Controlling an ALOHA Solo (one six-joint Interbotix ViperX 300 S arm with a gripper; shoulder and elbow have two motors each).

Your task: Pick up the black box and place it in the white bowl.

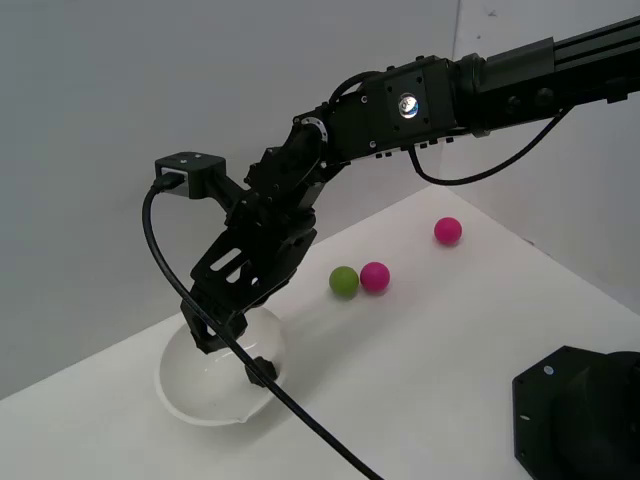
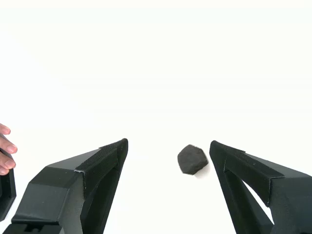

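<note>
Pincer (image 2: 169,144) sits closest to the wrist camera: jaws spread wide, nothing pinched. The black box (image 2: 192,159) is loose between the two fingers, nearer one pad but apart from it, on blown-out white. Can't tell from that view alone whether the white is bowl or counter. The exterior view puts the pincer (image 1: 232,352) down at the mouth of the white bowl (image 1: 180,385), so I'd judge the box is in the bowl and the release is done. For the retreat: keep the jaws spread and go straight up, no sideways drift. The fingertips sit close to the rim and a nudge could tip or slide the bowl. The cable (image 1: 300,420) runs across the rim at 5 o'clock of the bowl, so watch it doesn't drag. Green ball (image 1: 344,281) and pink ball (image 1: 375,275) touch each other at 2 o'clock of the bowl, with a second pink ball (image 1: 447,230) further out on the same bearing; all are out of the way. Base block (image 1: 585,415) sits at 4 o'clock, well apart. A person's hand (image 2: 5,148) shows at the wrist view's edge, so keep the move slow.
</note>
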